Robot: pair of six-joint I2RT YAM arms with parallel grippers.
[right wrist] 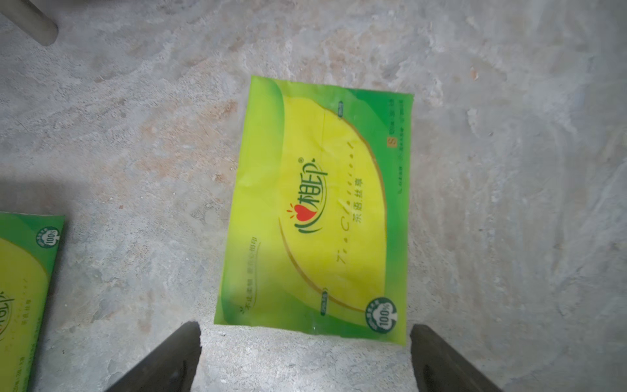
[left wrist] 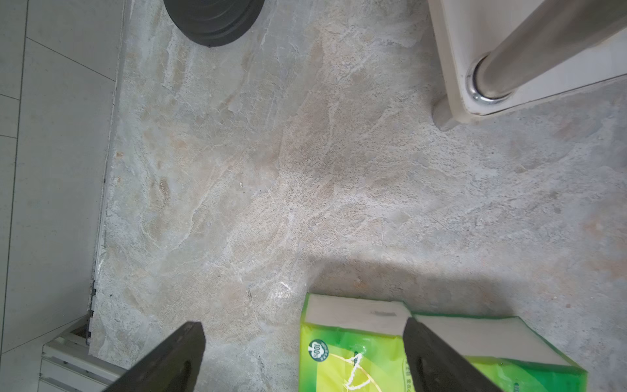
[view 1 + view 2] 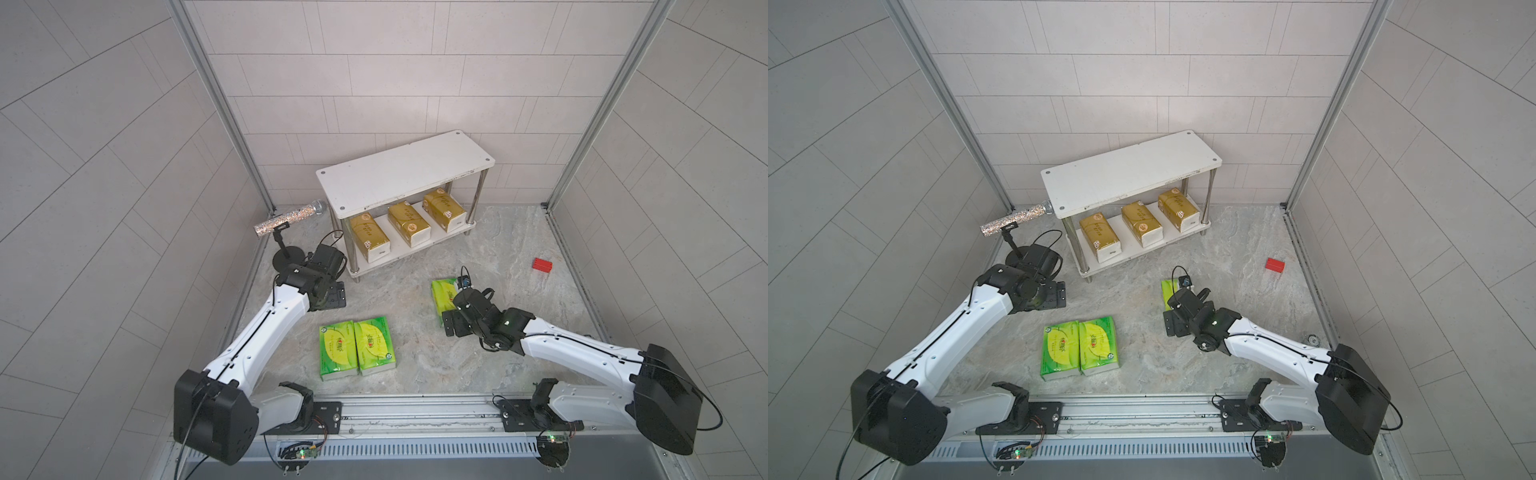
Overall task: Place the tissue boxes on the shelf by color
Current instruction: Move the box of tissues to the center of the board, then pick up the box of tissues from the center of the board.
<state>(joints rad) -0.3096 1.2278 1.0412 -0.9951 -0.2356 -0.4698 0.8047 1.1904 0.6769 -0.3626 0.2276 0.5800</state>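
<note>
Gold boxes (image 3: 408, 224) line shelf's (image 3: 403, 170) lower board; green boxes (image 3: 376, 345) on tabletop (image 3: 436, 370).

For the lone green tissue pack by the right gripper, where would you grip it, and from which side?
Grip the lone green tissue pack mid-length across its narrow width, jaws on its two long sides, coming straight down. It lies flat, printed face up, nothing touching it, and the open right gripper looks wide enough.

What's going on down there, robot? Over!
Left gripper open, empty. Right gripper open, above lone green box. Green pair on table; three gold boxes on shelf's lower tier. Nothing blocking.
</note>
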